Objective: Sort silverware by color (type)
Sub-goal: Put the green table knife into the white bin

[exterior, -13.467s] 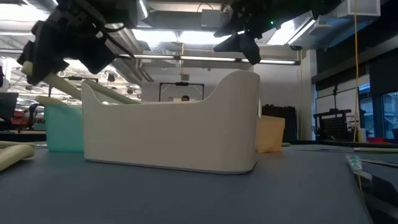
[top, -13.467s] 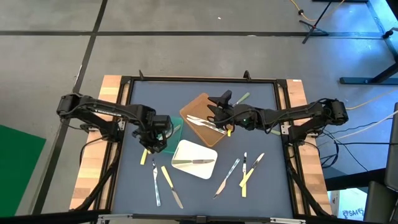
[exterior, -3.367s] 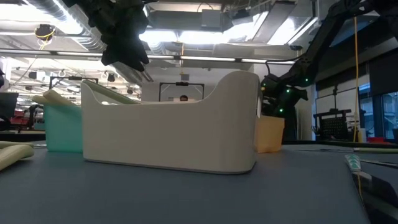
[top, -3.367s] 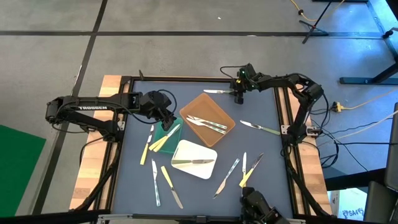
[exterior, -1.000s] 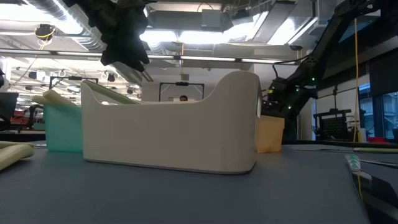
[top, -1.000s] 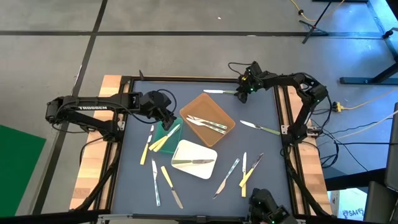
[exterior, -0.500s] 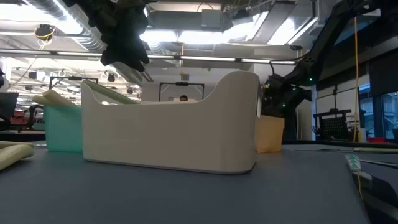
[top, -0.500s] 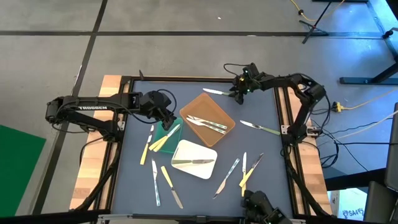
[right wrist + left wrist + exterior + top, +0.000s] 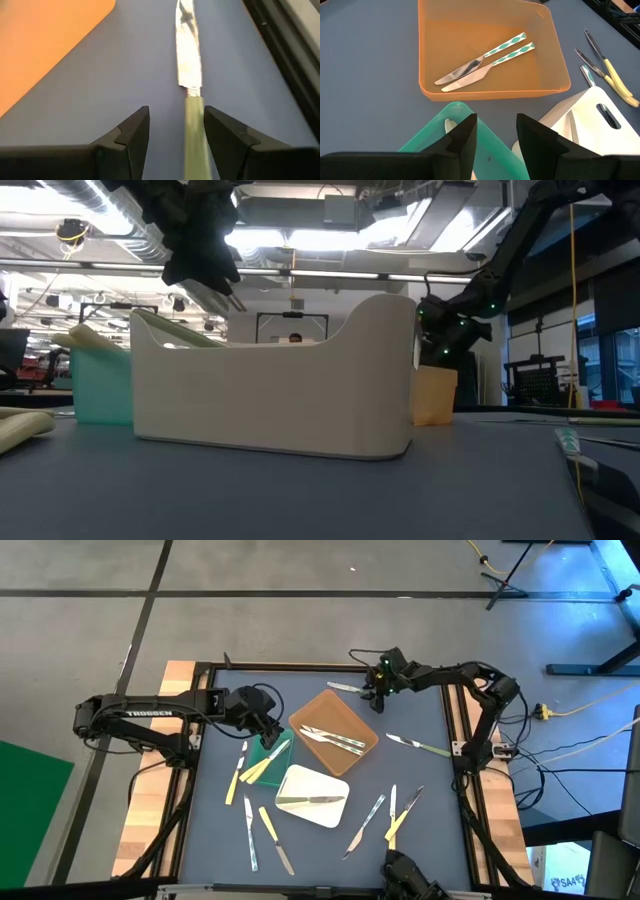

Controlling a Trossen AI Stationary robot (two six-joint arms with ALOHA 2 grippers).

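Observation:
A knife with a pale green handle (image 9: 345,688) lies on the table by the far edge. My right gripper (image 9: 372,692) is open over its handle (image 9: 193,125), which runs back between the two fingers while the blade (image 9: 187,55) points ahead. My left gripper (image 9: 262,720) is open and hangs above the green tray (image 9: 485,150), touching nothing. The brown tray (image 9: 318,708) holds two pieces with silvery-blue patterned handles (image 9: 512,47). One knife lies in the white tray (image 9: 290,780). Yellow-handled pieces stick out of the green tray (image 9: 258,745). My right gripper stands with a finger on each side of the knife's green handle (image 9: 193,125), the fingers along the knife. The handle runs close by one finger (image 9: 225,132). I cannot tell whether it touches that finger.
Loose silverware lies on the table: a green-handled knife (image 9: 418,746) near the right edge, several pieces (image 9: 392,812) at the near right, several more (image 9: 262,830) at the near left. A dark object (image 9: 405,875) shows at the near edge. The table frame's far rail runs just behind the right gripper.
My right gripper has moved down and toward the table's far edge, coming over the knife's handle toward its blade. The left arm has moved up and across.

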